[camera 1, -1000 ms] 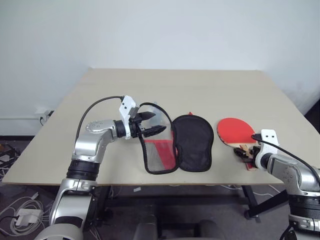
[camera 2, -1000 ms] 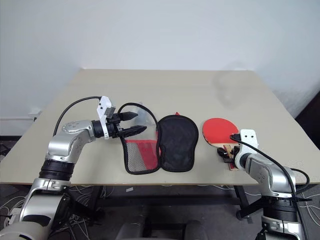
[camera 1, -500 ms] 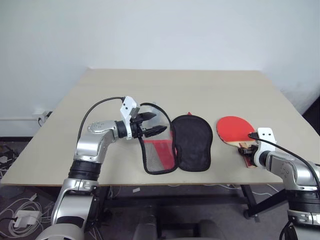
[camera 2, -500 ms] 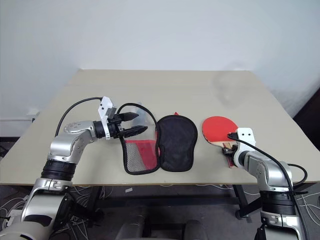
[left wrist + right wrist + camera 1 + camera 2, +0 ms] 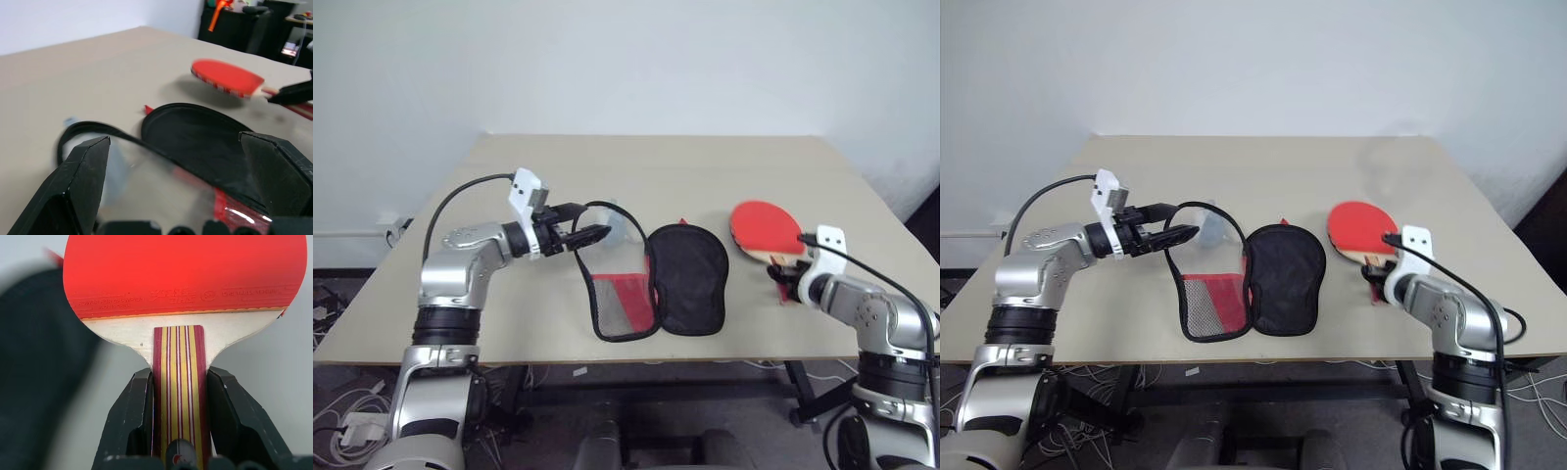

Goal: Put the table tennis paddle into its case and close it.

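Note:
The table tennis paddle (image 5: 766, 227), red-faced with a striped wooden handle, hangs tilted just above the table (image 5: 705, 166) at the right. My right gripper (image 5: 178, 377) is shut on its handle (image 5: 178, 357). The case (image 5: 690, 279) lies unzipped and spread flat at the table's front middle: the black lining is on the right, and a red and mesh half (image 5: 622, 305) on the left. My left gripper (image 5: 592, 233) hovers open at the case's upper left corner. The case's raised black edging (image 5: 122, 137) runs between its fingers without being pinched.
The table's front edge runs just below the case and both arms. Its far half is bare tan surface. Cables (image 5: 352, 411) lie on the floor at the left. Dark furniture (image 5: 244, 19) stands beyond the table's right side.
My right gripper has lifted the paddle off the table and carried it up and left toward the case. The left gripper has drawn back to the left, still open.

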`<state>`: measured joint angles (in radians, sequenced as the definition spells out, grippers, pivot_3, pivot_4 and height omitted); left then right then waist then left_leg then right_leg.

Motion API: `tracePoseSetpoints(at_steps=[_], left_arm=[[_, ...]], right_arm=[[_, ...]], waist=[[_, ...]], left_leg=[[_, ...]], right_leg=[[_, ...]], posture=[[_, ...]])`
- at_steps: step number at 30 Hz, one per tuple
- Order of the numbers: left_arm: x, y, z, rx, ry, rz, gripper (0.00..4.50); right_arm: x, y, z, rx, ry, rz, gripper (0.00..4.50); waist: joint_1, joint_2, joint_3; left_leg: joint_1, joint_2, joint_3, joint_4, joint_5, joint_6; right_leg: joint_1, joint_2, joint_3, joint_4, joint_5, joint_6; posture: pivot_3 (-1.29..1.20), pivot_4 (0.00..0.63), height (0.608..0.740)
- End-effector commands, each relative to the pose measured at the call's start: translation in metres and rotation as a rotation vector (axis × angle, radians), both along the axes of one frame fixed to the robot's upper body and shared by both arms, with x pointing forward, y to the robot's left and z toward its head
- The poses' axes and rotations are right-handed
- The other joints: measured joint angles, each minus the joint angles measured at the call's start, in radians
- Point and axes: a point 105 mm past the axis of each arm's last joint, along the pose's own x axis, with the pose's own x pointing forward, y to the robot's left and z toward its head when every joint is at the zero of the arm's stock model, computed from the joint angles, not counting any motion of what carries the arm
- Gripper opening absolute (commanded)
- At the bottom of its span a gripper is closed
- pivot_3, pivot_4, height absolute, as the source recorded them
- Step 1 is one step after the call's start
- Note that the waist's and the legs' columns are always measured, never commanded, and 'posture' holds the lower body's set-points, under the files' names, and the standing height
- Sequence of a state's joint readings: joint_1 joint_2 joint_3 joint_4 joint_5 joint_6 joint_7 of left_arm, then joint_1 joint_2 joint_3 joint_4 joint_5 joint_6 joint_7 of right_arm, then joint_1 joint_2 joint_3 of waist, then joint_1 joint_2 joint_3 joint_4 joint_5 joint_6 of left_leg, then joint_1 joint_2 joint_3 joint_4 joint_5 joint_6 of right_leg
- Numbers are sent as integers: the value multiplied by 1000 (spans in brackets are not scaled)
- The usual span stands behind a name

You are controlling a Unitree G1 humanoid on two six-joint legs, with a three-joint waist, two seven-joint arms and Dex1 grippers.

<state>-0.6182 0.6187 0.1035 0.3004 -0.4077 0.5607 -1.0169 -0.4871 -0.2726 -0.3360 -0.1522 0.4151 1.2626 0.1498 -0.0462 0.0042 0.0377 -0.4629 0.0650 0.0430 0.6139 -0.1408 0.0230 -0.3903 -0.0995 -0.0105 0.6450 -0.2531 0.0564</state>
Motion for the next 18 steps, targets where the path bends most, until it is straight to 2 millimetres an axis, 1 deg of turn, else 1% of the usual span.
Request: tracePoseSetpoints(at_steps=[1, 4, 6, 7, 10, 15, 18], left_arm=[[5, 27, 6, 8, -7, 94, 4500], [6, 36, -2, 39, 19, 115, 4500], [6, 38, -6, 45, 34, 124, 4500], [6, 38, -8, 44, 39, 127, 4500], [7, 36, -15, 49, 53, 127, 4500], [2, 22, -27, 45, 94, 79, 4500], [3, 20, -33, 58, 99, 81, 4500]], right_arm=[[3, 28, 30, 72, -77, 39, 1208], [2, 57, 30, 161, -39, 73, 1208], [-2, 77, 29, 173, -21, 107, 1208], [-5, 84, 28, 176, -10, 116, 1208], [-8, 90, 23, 200, 44, 90, 1208], [-13, 102, 20, 235, 89, 93, 1208], [-14, 104, 15, 232, 118, 74, 1208]], waist=[[1, 0, 0], [5, 0, 0], [8, 0, 0], [9, 0, 0], [13, 0, 0], [15, 0, 0], [13, 0, 0]], left_leg=[[0, 0, 0, 0, 0, 0], [0, 0, 0, 0, 0, 0], [-1, 0, 1, 0, 0, 0], [-1, 0, 2, 0, 0, 0], [-2, 0, 2, -2, 0, 0], [-2, 0, 3, -4, 0, -1], [-2, 0, 3, -5, 0, -1]], right_leg=[[0, 0, 0, 0, 0, 0], [0, -1, -2, 0, 0, 0], [0, -2, -2, 0, 0, 0], [0, -2, -2, 0, 0, 0], [-2, -2, -2, 0, 0, 0], [-3, -2, -2, 0, 0, -1], [-3, -2, -2, 0, 0, -1]], posture=[[0, 0, 740], [0, 0, 740], [0, 0, 740], [0, 0, 740], [0, 0, 740], [0, 0, 740], [0, 0, 740]])
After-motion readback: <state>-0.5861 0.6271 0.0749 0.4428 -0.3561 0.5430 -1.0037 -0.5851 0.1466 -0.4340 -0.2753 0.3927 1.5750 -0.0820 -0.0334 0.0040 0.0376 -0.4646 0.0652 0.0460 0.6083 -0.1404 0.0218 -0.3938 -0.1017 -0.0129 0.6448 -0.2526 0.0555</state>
